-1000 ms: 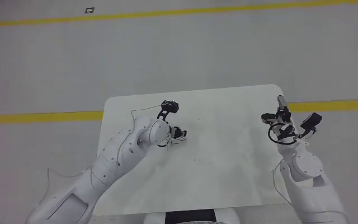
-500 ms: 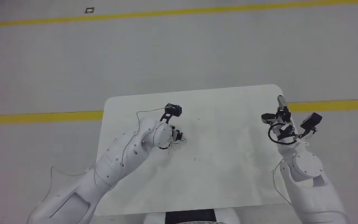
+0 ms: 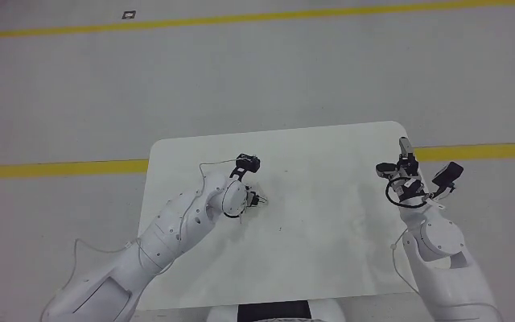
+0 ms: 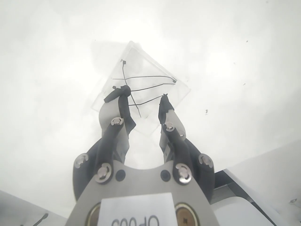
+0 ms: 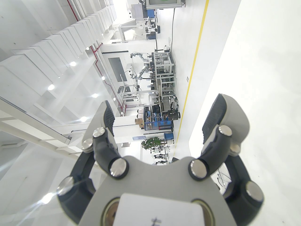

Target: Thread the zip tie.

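Observation:
Several thin black zip ties lie crossed on a clear square tray on the white table. My left gripper is open right over the near part of the tray. One fingertip is at the head of a tie, the other at the end of another tie. Nothing is gripped between them. In the top view the left gripper is left of the table's middle. My right gripper is open and empty, held up at the table's right edge.
The tabletop is bare white around the tray, with a few small dark specks. A yellow floor line runs behind the table.
My left arm has shifted slightly and its wrist has turned and come lower over the tray. The right arm has not moved.

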You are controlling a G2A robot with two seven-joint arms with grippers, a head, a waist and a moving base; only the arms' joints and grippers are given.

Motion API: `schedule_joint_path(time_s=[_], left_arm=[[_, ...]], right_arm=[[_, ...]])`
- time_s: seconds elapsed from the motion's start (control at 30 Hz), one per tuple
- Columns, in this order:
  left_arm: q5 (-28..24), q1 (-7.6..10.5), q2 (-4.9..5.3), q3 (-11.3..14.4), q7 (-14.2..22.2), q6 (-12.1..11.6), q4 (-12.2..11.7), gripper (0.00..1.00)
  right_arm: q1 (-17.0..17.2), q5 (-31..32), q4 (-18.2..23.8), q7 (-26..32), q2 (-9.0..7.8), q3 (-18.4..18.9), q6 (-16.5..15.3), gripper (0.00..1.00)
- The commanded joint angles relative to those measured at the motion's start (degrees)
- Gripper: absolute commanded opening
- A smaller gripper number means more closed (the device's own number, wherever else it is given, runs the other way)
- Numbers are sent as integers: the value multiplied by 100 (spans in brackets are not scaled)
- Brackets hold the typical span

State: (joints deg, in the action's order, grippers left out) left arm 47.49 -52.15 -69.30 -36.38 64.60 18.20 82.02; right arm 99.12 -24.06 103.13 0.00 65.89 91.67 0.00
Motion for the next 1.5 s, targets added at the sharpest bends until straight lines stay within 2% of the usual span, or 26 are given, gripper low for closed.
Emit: schedule_joint_path(time_s=[0.0, 0.27, 0.4, 0.5, 0.67, 0.73, 0.8, 0.87, 0.93, 1.47], left_arm=[[-14, 20, -16, 24, 45, 6, -56, 31], [-70, 139, -67, 91, 333, -1, -143, 31], [-73, 187, -79, 159, 634, -95, -150, 26], [-70, 215, -84, 196, 783, -172, -141, 26], [-33, 235, -95, 248, 899, -212, -166, 25], [-33, 232, -100, 228, 816, -155, -167, 26], [-9, 226, -101, 201, 707, -80, -165, 31], [-4, 206, -107, 151, 533, 77, -183, 34], [42, 194, -115, 152, 458, 128, -209, 34], [1, 269, -299, 399, 328, 80, -584, 35]], right_arm=[[0, 0, 0, 0, 0, 0, 0, 100], [0, 0, 0, 0, 0, 0, 0, 100], [0, 0, 0, 0, 0, 0, 0, 100], [0, 0, 0, 0, 0, 0, 0, 100], [0, 0, 0, 0, 0, 0, 0, 100], [0, 0, 0, 0, 0, 0, 0, 100], [0, 0, 0, 0, 0, 0, 0, 100], [0, 0, 0, 0, 0, 0, 0, 100], [0, 0, 0, 0, 0, 0, 0, 100], [0, 0, 0, 0, 0, 0, 0, 100]])
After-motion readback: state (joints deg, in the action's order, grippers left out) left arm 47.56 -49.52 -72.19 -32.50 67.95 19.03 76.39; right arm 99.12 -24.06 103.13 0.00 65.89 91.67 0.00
